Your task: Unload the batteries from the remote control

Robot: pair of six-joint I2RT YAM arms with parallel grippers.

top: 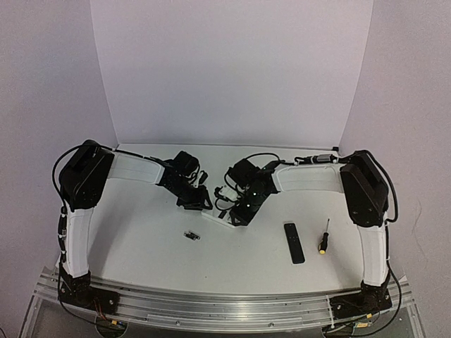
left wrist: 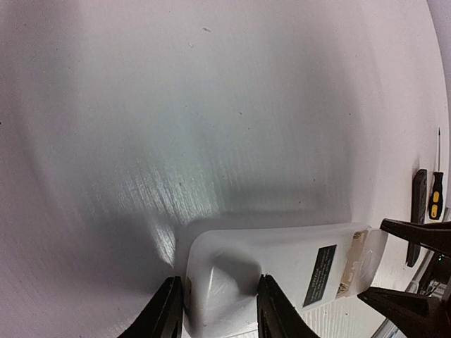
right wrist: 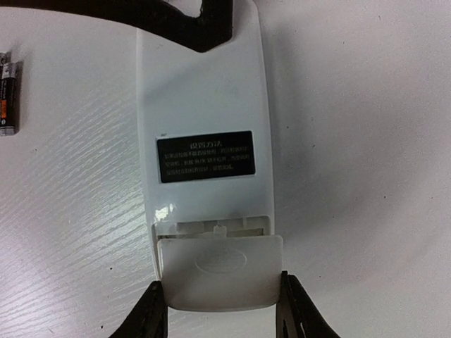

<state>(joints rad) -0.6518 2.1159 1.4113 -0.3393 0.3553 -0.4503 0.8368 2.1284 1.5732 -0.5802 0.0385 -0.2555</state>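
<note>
batteries (right wrist: 8, 98) lie loose beside remote control (right wrist: 204, 105)

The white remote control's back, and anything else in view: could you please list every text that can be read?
"设置方法": heading of the black label on the back of the remote control, right wrist view.
Smaller lines under that heading: too small to read.
Print on the battery at the left edge: too blurred to read.
Same label in the left wrist view: unreadable.

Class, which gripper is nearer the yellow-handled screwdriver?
Right. The right gripper, at the white remote control's cover end, lies left of the screwdriver; the left gripper grips the remote's other end, farther left.
</note>
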